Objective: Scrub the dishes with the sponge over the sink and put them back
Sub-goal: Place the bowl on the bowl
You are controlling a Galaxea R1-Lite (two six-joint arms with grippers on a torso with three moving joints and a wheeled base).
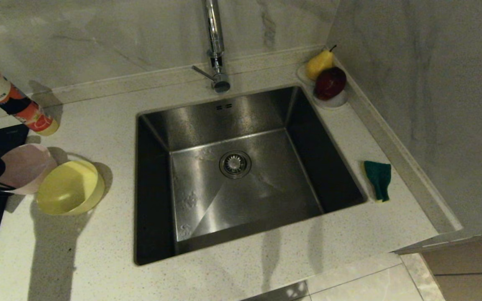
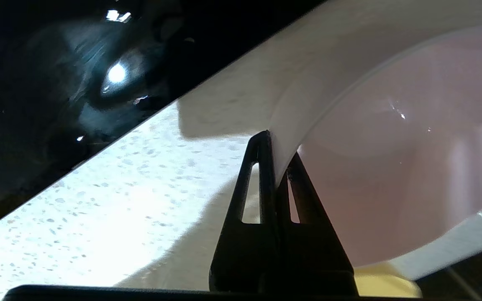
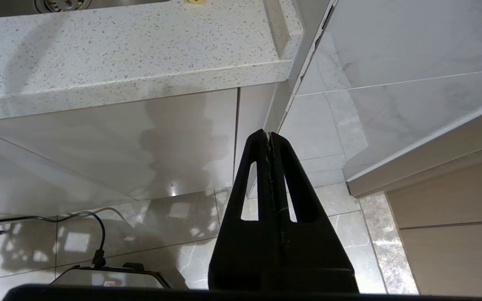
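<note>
Left gripper (image 2: 280, 156) pinching pink bowl (image 1: 27, 167) rim, yellow bowl (image 1: 69, 188) touching alongside, detergent bottle (image 1: 13, 100) behind

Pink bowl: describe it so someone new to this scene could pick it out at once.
Start at the steel sink and look to the counter on its left, where two bowls sit side by side and tipped. The pink bowl is the outer one at the frame's edge, its rim pinched by the left gripper; its neighbour, the yellow bowl, sits nearer the sink.
</note>
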